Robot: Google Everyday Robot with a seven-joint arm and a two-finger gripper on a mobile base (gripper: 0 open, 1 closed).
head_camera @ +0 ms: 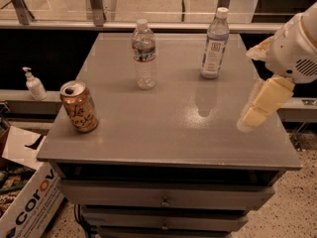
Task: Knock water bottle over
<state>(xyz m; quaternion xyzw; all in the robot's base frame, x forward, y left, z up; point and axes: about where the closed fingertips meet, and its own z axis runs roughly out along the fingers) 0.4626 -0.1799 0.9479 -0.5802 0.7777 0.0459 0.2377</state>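
Water bottle (144,53) stands upright, upper centre of the tabletop (168,125). Gripper (251,116) hovers at the frame's right edge, well apart from it; it is fully open.

The one camera is looking down at a slant from above the front edge of the grey table (173,128), facing across its top toward the metal posts (96,4) behind. It is sitting close, so the tabletop is filling most of the view and the drawers (163,195) are showing below. The gripper (257,108) is hanging in at the right edge, over the table's right side.
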